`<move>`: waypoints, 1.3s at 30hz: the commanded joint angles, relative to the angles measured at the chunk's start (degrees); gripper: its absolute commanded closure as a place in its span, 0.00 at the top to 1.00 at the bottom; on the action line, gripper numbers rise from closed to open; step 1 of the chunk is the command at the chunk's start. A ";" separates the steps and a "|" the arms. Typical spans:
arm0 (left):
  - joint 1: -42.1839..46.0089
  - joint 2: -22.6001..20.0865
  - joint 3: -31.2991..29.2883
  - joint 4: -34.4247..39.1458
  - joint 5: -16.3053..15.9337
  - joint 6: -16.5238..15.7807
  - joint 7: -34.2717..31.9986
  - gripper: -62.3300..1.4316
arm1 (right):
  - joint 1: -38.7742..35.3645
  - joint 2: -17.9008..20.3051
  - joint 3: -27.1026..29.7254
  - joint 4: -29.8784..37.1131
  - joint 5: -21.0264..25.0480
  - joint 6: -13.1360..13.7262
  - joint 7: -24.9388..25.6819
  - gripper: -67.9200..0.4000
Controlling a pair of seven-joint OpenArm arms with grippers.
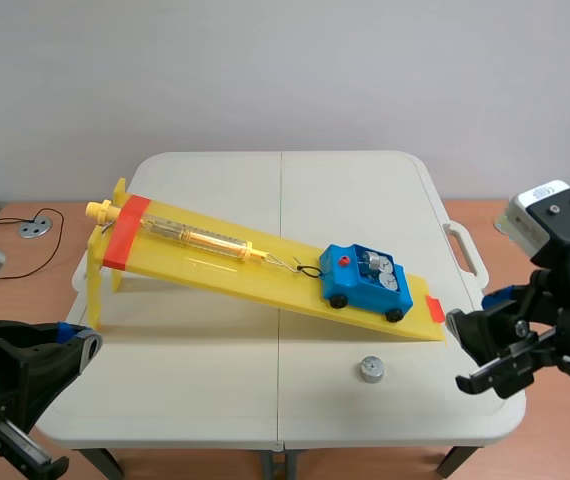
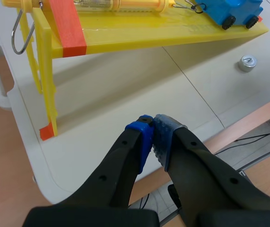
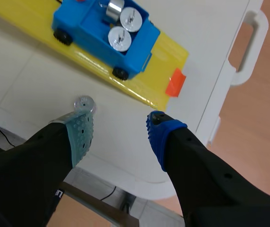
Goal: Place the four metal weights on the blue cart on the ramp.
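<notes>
Weight (image 1: 370, 369) lies near the blue cart (image 1: 363, 282); we judge it dense, smooth, best pinched across its round sides. Right gripper (image 3: 118, 128) stands apart, left gripper (image 2: 153, 130) together.

Four metal weights (image 3: 118, 38) in all — three sit inside the one blue cart (image 3: 78, 23), ahead of the right arm's spread jaws, and one loose weight (image 1: 370, 369) lies on the counter (image 1: 215, 400), just past the tip of that arm's grey-green pad (image 3: 80, 135). There is one yellow ramp (image 1: 215, 268) and, lying along it, one spring scale (image 1: 200, 238). The cart shows two black wheels (image 3: 121, 73) on its near side — the other side is hidden.
</notes>
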 commanded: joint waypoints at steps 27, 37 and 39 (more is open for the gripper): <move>-2.05 0.61 -0.85 4.04 -2.95 -2.05 -4.66 0.07 | 17.22 -10.67 -15.85 -21.09 -18.88 -12.09 19.69 0.40; -2.05 0.61 -0.85 4.04 -2.95 -2.05 -4.66 0.07 | 19.39 -10.93 -18.16 -26.34 -18.88 -12.04 20.79 0.39; -2.05 0.63 -0.85 4.04 -2.95 -2.05 -4.66 0.07 | 19.98 -11.17 -18.40 -27.21 -18.88 -12.04 21.03 0.38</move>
